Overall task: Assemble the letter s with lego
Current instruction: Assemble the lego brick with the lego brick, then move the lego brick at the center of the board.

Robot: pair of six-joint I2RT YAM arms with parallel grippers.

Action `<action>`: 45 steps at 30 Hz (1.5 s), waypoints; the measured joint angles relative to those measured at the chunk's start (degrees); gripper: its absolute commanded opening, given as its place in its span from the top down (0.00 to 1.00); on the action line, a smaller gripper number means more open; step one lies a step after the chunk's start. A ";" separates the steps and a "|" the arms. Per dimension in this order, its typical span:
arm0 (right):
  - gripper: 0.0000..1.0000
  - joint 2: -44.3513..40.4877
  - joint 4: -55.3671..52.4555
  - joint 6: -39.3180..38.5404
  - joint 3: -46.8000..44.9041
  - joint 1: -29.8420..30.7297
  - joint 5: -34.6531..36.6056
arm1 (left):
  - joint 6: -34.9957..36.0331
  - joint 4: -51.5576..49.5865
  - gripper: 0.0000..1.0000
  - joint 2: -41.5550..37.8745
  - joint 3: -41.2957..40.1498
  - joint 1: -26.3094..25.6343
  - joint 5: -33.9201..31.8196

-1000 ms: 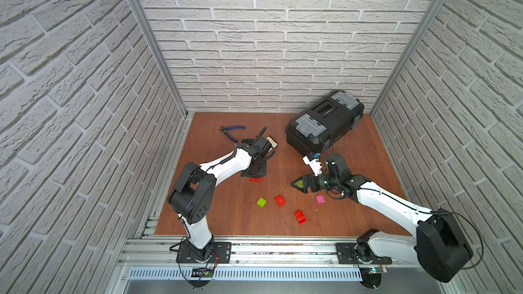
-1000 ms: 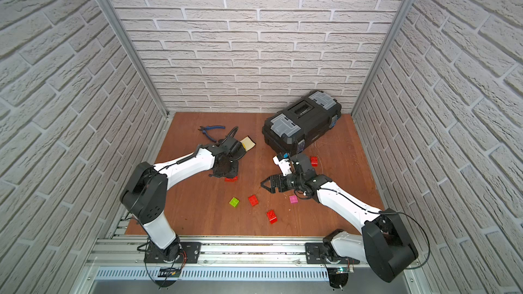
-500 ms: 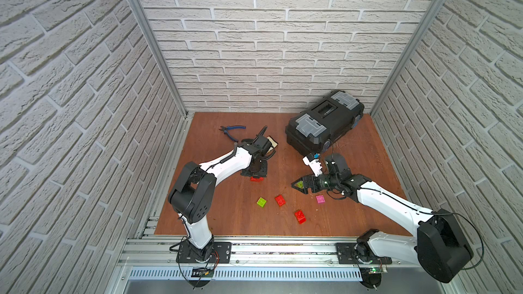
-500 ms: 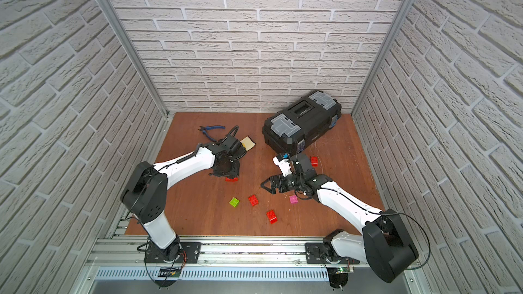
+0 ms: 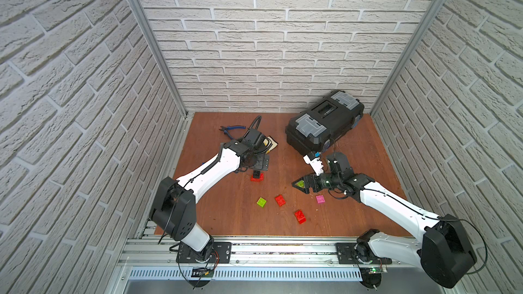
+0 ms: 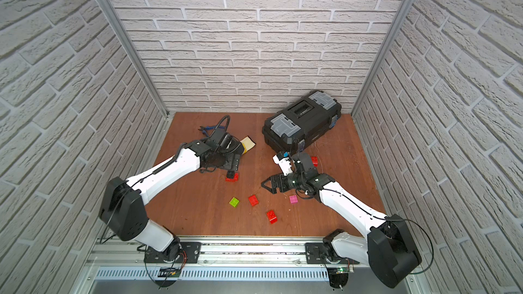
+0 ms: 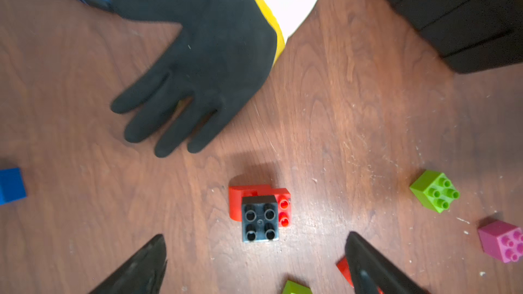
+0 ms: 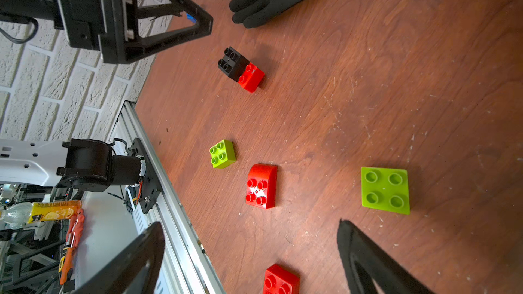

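Hovering just above the started assembly, the left gripper [image 7: 255, 237] has its jaws spread wide with nothing between them: released. The assembly is a black brick [image 7: 259, 222] pressed onto a red base brick [image 7: 236, 199]. It sits on the table [image 5: 226, 224] left of centre in both top views, near the black glove [image 7: 209, 60] and below it in the frame. Judgement: the jaws frame the stack because this arm tends the build site; the stack stands free of both tips.

The right gripper [image 8: 250, 223] is also spread and empty, lying low right of centre in both top views. A flat lime brick [image 8: 385, 190] lies on the wood just ahead of one jaw, not between the two. It is probably the next pick, though that is not certain.

Loose stock lies in the lower middle of the frame in both top views: a lime cube [image 5: 261, 201], a rounded red brick [image 5: 280, 200], a second red brick [image 5: 300, 216] and a pink brick [image 5: 320, 199], all apart from one another. A blue brick [image 7: 11, 185] lies well apart from the stack. Another red brick [image 6: 314, 161] rests near the toolbox [image 5: 325, 125], at upper right of the floor.

Finding: only two bricks are joined, so the letter is barely begun. The loose bricks lie studs up, which favours grasps from above.
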 measured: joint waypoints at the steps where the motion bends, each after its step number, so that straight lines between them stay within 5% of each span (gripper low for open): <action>1: 0.03 -0.37 0.00 0.00 0.00 0.00 0.02 | 0.59 0.33 0.02 -0.94 -0.63 0.44 -0.11; 18: 0.00 -2.34 3.91 1.07 0.59 0.02 1.42 | 4.57 9.05 0.02 -12.00 -13.68 14.53 6.38; 31: 0.01 0.02 2.97 1.01 3.98 1.66 2.84 | 7.89 10.75 0.02 -12.20 -15.17 16.35 8.02; 45: 0.07 0.79 -3.52 -4.20 6.91 9.81 8.92 | 13.00 10.73 0.02 -13.09 -15.19 16.46 10.60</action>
